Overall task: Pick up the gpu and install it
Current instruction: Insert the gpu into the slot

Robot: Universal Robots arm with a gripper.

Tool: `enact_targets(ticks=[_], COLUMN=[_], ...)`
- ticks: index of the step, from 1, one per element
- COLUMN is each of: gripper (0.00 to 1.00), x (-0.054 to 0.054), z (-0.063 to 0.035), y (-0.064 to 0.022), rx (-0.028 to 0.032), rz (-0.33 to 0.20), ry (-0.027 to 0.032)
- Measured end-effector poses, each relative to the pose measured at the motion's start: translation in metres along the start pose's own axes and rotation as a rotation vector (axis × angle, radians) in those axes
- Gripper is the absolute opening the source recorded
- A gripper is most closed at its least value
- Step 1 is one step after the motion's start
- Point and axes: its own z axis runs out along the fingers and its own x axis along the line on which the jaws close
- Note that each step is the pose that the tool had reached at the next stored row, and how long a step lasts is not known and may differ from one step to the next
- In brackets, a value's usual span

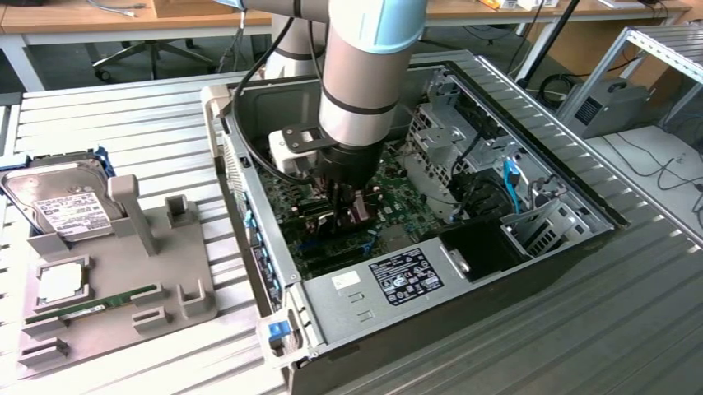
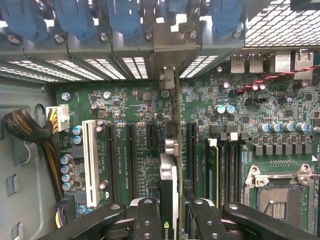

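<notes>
I am holding the gpu (image 2: pixel 169 192) edge-on between my fingers: a thin card seen from its top edge, with a pale strip, a small green logo near my grip and a silver metal bracket (image 2: pixel 167 55) at its far end against the slotted rear wall of the case. My pincer (image 2: pixel 169 220) is clenching on the gpu, jaws part-way closed, one black finger (image 2: pixel 147 220) pressing each flat side. The card is standing upright over the green motherboard (image 2: pixel 135 145), in line with the black expansion slots beside the white slot (image 2: pixel 90 162).

The exterior view is showing my arm (image 1: pixel 368 74) reaching down into the open computer case (image 1: pixel 439 296) standing on the ribbed desk (image 1: pixel 132 115). Toward the exterior view's left, a grey holder tray (image 1: pixel 110 321) is carrying a silver hard drive (image 1: pixel 66 202) and a green RAM stick (image 1: pixel 94 309). The wrist view is showing blue retention clips (image 2: pixel 125 17) along the rear wall and the empty CPU socket (image 2: pixel 280 192).
</notes>
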Motion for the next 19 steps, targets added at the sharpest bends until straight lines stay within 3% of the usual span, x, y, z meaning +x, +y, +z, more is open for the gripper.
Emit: enact_targets(ticks=[17,19], gripper=[0.27,0.34], x=[0.0001,0.0000], z=[0.0000,0.0004], y=[0.0015,0.0016], rx=[-0.0001,0.0005], rz=[0.000,0.000], ry=[-0.0001,-0.0007])
